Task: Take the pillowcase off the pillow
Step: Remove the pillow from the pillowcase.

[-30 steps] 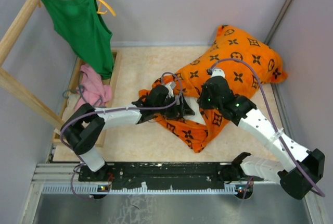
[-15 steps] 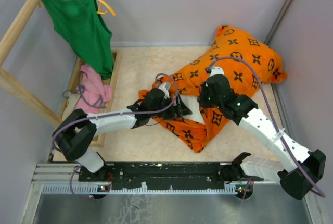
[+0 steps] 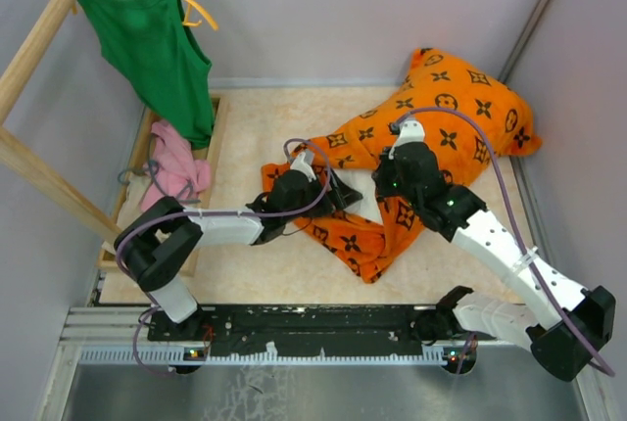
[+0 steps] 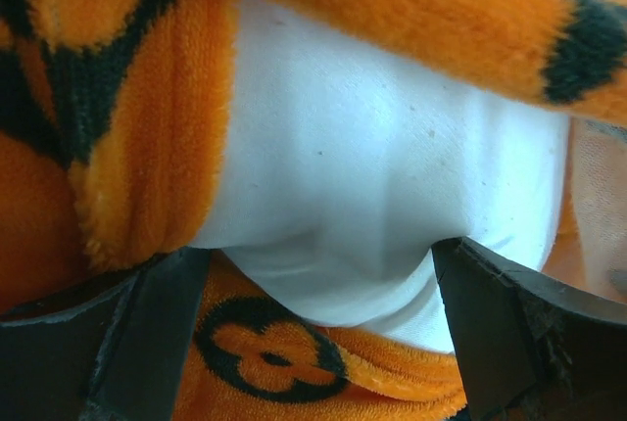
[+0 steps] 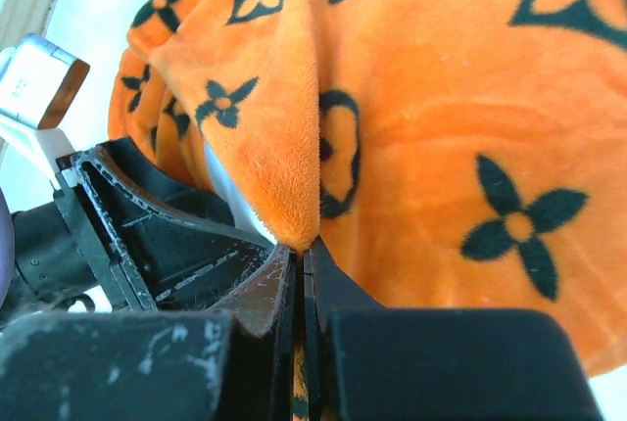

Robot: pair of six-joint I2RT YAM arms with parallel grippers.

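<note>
The orange pillowcase [image 3: 441, 137] with black motifs lies across the middle and back right of the table, over the white pillow [image 3: 364, 208], which shows at its open end. My left gripper [image 3: 338, 194] is at that opening. In the left wrist view its fingers [image 4: 147, 343] stand wide apart, with the pillow [image 4: 372, 176] bulging between them and orange fabric [image 4: 274, 362] below. My right gripper [image 5: 304, 250] is shut on the pillowcase's [image 5: 470, 98] edge, just right of the left gripper [image 5: 147, 235]. It also shows in the top view [image 3: 384, 184].
A green tank top [image 3: 152, 44] hangs on a yellow hanger from a wooden frame [image 3: 39, 39] at the back left. A pink cloth [image 3: 176, 162] lies in a wooden tray [image 3: 217, 117] below it. Grey walls close in the left, back and right sides.
My left gripper has shifted a little toward the back at the opening. The pillowcase's loose left end has stayed about where it was. My right gripper has barely moved.
</note>
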